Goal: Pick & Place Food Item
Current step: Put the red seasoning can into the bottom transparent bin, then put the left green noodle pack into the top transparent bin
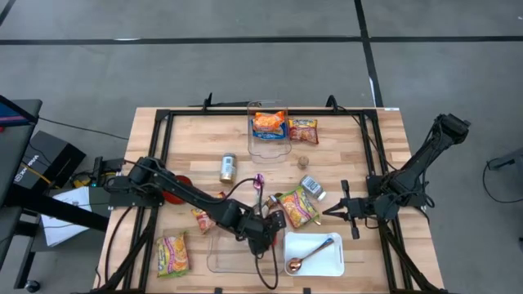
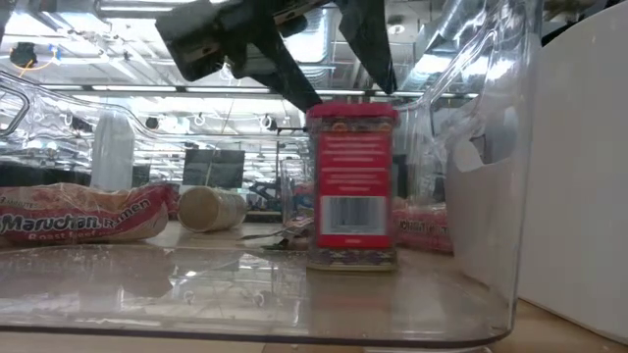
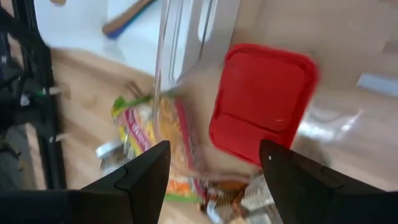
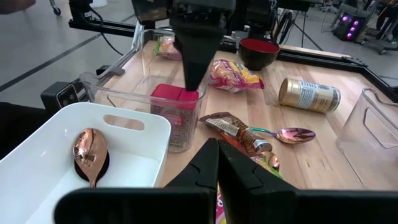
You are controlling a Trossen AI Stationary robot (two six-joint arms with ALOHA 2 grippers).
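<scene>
Red-lidded jar stands in the near clear bin

Red-lidded jar (image 2: 351, 186) stands upright on the floor of the clear plastic bin (image 1: 225, 255) at the near edge of the table, tucked into that bin's right end, close against the white tray (image 1: 315, 255). The left gripper (image 3: 214, 168) hangs right above the jar, its fingers spread wide to either side of the red lid and not pinching it. Nothing else shows inside this bin.

The white tray to the right holds a copper-coloured spoon (image 1: 306, 257) and nothing more. At the far side of the table a second clear bin (image 1: 269, 131) contains an orange and blue food packet (image 1: 268, 125); a red and yellow noodle packet (image 1: 302, 131) lies just beside it on the wood.

Loose on the table are a can on its side (image 1: 227, 167), a noodle packet (image 1: 298, 207) and another packet (image 1: 172, 253) at the near left.

The right gripper (image 1: 331, 211) waits low over the table's right side, jaws pressed together, holding nothing.
</scene>
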